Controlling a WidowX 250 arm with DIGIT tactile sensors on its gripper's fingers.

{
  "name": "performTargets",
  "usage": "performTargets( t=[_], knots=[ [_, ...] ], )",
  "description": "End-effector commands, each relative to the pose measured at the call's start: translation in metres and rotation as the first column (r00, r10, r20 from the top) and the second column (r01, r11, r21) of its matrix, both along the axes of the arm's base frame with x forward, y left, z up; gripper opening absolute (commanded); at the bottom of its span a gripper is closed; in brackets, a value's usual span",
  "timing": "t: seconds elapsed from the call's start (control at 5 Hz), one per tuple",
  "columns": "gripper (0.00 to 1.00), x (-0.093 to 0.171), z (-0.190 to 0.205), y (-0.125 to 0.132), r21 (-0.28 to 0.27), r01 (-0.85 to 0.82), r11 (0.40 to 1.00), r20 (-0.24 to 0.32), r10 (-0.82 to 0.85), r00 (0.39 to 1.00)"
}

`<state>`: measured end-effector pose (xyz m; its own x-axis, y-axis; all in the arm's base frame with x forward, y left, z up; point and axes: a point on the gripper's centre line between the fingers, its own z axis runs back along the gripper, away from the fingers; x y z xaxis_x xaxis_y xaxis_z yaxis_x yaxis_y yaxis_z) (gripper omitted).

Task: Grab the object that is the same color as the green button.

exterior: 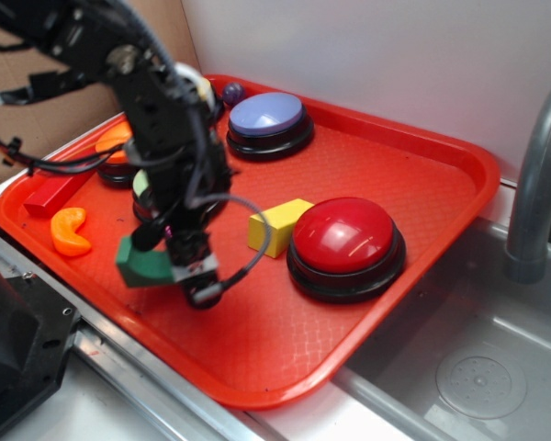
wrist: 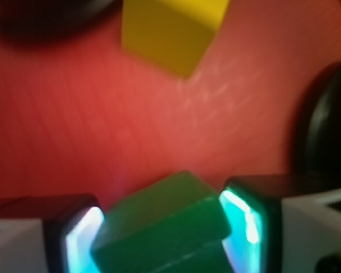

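Your jaws are clamped on the dark green notched block [wrist: 162, 227], one pad on each side, near the front edge of the red tray [exterior: 422, 303]. Just beyond sits the yellow block [wrist: 170, 31]; then the red button [exterior: 344, 241]. The green button [exterior: 141, 184] is mostly hidden behind your arm.

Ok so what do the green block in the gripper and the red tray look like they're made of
Green block: probably painted wood or solid plastic, with flat matte faces, crisp edges and no visible grain. It sits clamped in the gripper.
Red tray: looks like moulded plastic, with a rolled rim, a fine waffle texture and soft glare.
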<state>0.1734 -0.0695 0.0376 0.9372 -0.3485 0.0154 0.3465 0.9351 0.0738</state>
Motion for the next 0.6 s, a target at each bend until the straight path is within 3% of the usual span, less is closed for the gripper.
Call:
performTargets(
  t=[0.0,0.2,0.4],
  knots=[
    [0.0,0.021,0.093,0.012,-0.065,-0.383,0.921,0.039,0.386,0.922],
    [0.0,0.018,0.129,0.026,-0.158,-0.465,0.871,0.057,0.478,0.876],
    [0.0,0.014,0.139,0.035,-0.17,-0.492,0.854,0.089,0.511,0.855]
  ],
)
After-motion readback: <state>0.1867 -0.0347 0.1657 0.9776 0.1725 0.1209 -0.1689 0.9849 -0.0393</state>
